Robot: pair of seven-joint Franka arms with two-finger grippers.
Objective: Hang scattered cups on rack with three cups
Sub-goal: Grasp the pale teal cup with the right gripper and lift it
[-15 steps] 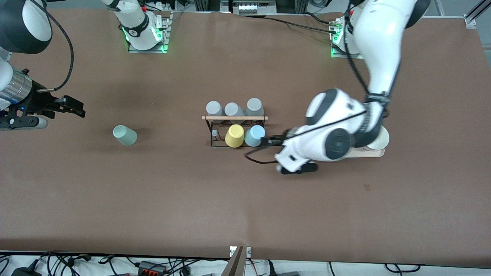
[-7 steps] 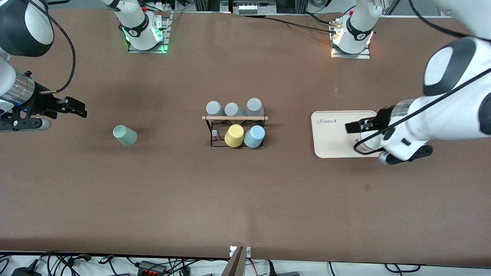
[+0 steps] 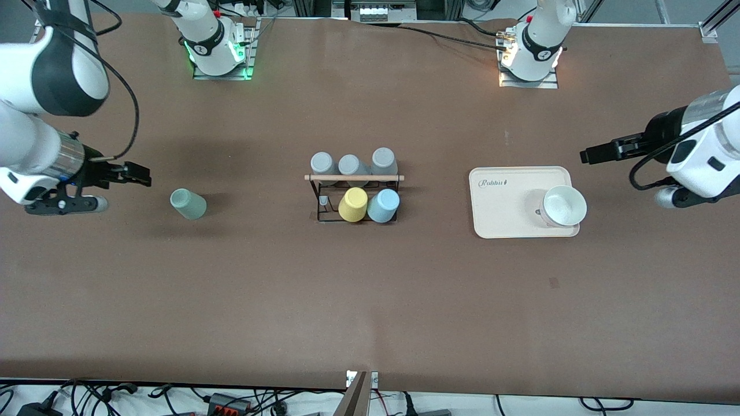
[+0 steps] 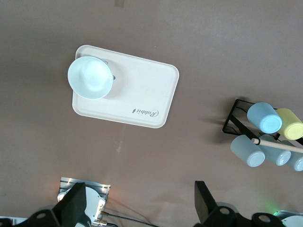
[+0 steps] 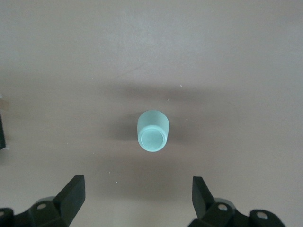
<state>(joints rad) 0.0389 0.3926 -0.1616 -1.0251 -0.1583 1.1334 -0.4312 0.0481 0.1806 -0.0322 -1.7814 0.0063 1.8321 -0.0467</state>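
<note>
Left fingers (image 4: 78, 203): spread wide apart, holding nothing.
Left gripper (image 3: 598, 152): up in the air over bare bench at the left arm's end, just off the cream tray's edge.
Right fingers (image 5: 71, 191): spread wide apart, holding nothing.
Right gripper (image 3: 139, 175): in the air over bare bench at the right arm's end, near the mint green cup.
Mint green cup (image 3: 188, 204): alone on the bench (image 3: 370, 300), well apart from the rack, toward the right arm's end.
Light blue cup (image 3: 384, 205): on the rack, beside the yellow cup (image 3: 353, 204).
Rack (image 3: 354, 178): mid-bench, wooden rod across its top; three grey cups (image 3: 350, 164) sit in its row farther from the front camera.
Cream tray (image 3: 500, 202): toward the left arm's end, carrying a white bowl (image 3: 563, 205).
</note>
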